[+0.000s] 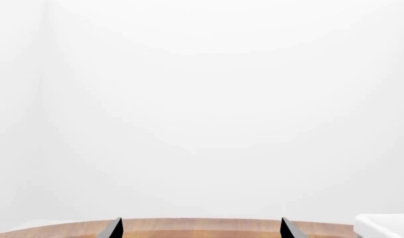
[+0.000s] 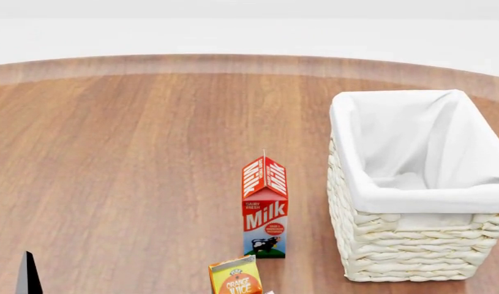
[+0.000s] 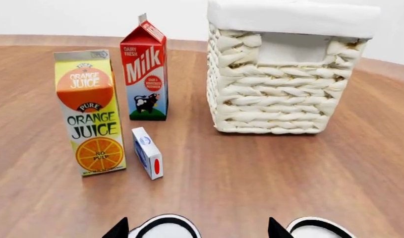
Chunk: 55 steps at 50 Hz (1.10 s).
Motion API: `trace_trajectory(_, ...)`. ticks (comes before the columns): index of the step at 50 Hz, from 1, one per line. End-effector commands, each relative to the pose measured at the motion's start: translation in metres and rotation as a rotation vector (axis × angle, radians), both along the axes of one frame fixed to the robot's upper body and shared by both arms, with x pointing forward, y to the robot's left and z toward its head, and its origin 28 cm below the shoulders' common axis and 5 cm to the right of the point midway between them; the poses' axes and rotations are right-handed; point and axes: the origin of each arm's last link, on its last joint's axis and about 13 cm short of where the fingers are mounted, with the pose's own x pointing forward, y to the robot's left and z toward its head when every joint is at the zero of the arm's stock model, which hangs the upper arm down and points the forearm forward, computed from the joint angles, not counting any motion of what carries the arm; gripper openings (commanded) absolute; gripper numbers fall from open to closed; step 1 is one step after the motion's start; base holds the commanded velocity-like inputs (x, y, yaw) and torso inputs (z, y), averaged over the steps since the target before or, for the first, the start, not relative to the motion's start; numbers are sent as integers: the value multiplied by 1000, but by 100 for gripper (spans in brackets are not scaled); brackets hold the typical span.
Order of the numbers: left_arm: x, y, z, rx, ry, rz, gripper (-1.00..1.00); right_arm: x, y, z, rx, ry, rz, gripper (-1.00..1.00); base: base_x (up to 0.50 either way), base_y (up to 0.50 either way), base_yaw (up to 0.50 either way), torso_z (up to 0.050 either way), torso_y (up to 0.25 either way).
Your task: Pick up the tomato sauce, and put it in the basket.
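The basket [image 2: 412, 202] stands upright on the wooden bench [image 2: 127, 159], at the right of the head view; its white lining is folded over the rim. The tomato sauce is likely one of the two cans whose tops show at the bottom edge of the right wrist view, but which one cannot be stated.

A milk carton [image 2: 265, 208] stands upright just left of the basket. An orange juice carton [image 3: 89, 111] stands nearer the robot, with a small white-and-blue box [image 3: 147, 152] beside it.

The left tool [image 1: 200, 232] has its fingertips spread apart with nothing between them, above the bench edge. The right tool [image 3: 198, 232] is likewise spread and empty, low over the bench, facing the cartons and basket.
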Motion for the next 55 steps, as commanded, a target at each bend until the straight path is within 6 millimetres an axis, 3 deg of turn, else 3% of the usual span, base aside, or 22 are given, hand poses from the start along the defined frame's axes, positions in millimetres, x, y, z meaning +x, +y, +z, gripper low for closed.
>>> trace_trajectory(1,1,-1,-1,3,3,-1,100,-9,0,-18,14,79,-10,100,0,0,0,0,0)
trace_trajectory(8,1,-1,-2,4,6,-1,100,-8,1,-24,29,100,-15,100,0,0,0,0,0)
trace_trajectory(24,1,-1,-2,5,12,3,100,-9,10,-16,-7,-3,77,100,0,0,0,0,0)
trace_trajectory(34,2,-2,-3,6,18,4,100,-3,8,-39,15,71,40,100,0,0,0,0,0)
trace_trajectory(35,2,-2,-3,5,19,5,100,-2,8,-32,22,78,36,100,0,0,0,0,0)
trace_trajectory(39,2,-2,-4,7,21,2,100,0,8,-48,21,89,31,100,0,0,0,0,0)
trace_trajectory(55,2,-2,-4,5,24,5,100,16,8,-45,6,73,26,100,0,0,0,0,0)
